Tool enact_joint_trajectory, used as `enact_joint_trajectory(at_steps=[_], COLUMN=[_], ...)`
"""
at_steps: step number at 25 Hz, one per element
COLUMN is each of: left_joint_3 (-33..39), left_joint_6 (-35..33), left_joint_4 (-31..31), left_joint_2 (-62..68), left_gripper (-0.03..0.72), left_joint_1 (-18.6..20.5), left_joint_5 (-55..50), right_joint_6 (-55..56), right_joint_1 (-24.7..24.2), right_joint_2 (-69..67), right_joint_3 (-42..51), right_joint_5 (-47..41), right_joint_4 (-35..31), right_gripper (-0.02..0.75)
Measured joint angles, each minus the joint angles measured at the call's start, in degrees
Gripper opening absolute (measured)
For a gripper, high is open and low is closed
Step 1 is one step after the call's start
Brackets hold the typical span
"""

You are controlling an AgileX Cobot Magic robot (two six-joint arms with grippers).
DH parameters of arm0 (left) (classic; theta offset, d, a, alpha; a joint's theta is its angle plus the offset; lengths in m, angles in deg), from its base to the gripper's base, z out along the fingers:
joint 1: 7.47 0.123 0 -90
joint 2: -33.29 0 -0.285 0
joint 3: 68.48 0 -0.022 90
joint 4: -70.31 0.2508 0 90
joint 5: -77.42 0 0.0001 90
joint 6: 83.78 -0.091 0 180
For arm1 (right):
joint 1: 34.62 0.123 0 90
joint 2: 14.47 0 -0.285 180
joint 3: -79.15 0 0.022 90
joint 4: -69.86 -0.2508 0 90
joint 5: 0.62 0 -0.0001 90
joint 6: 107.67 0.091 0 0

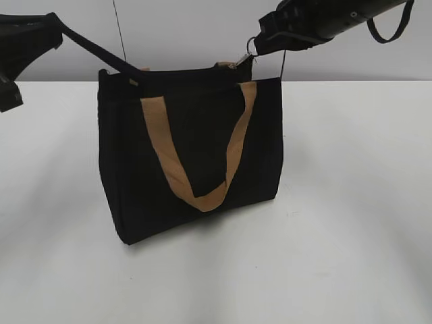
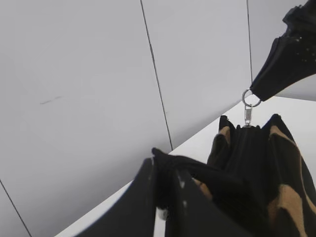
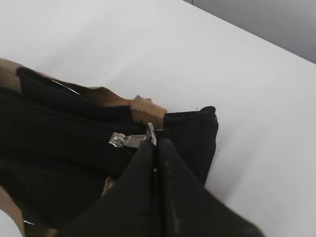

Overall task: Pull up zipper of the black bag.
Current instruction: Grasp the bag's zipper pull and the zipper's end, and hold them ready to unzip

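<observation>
The black bag (image 1: 189,155) stands upright on the white table, one tan handle hanging down its front. Its zipper (image 3: 59,129) runs along the top, with the silvery pull tab (image 3: 124,140) near the bag's right end. My right gripper (image 3: 154,147) is shut on the pull tab's ring, above the bag's top right corner (image 1: 260,42). The left wrist view shows this too: the ring (image 2: 250,98) hangs from the right gripper's tip (image 2: 260,92). My left gripper (image 2: 165,173) is shut on a black fabric tail at the bag's left end, stretched taut up and left (image 1: 57,30).
The white table (image 1: 351,223) spreads around the bag. A grey panelled wall (image 2: 89,89) stands behind it. The tan handles (image 3: 148,109) lie beside the zipper. The table's far edge runs just behind the bag.
</observation>
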Motion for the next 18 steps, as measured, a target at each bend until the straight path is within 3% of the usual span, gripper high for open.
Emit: enact_joint_trajectory(at_steps=[7,10,13,18], left_joint_3=[0.0,0.0,0.0,0.0], left_joint_6=[0.0,0.0,0.0,0.0], left_joint_4=[0.0,-0.3,-0.6,-0.7], left_joint_2=[0.3,0.7,0.7,0.7], left_gripper=[0.027,0.027,0.027,0.027], left_joint_1=[0.0,0.0,0.0,0.0], left_joint_5=[0.2,0.2,0.2,0.2], right_joint_6=[0.8,0.9,0.9,0.9], right_joint_1=[-0.3,-0.3,-0.5,-0.6], right_joint_2=[0.0,0.1,0.3,0.3], right_joint_3=[0.0,0.0,0.0,0.0], right_joint_5=[-1.9,-2.0,-1.8,-1.7], right_joint_4=[-0.5,-1.6,-2.6,-2.9], right_gripper=[0.004,0.048,0.156,0.442])
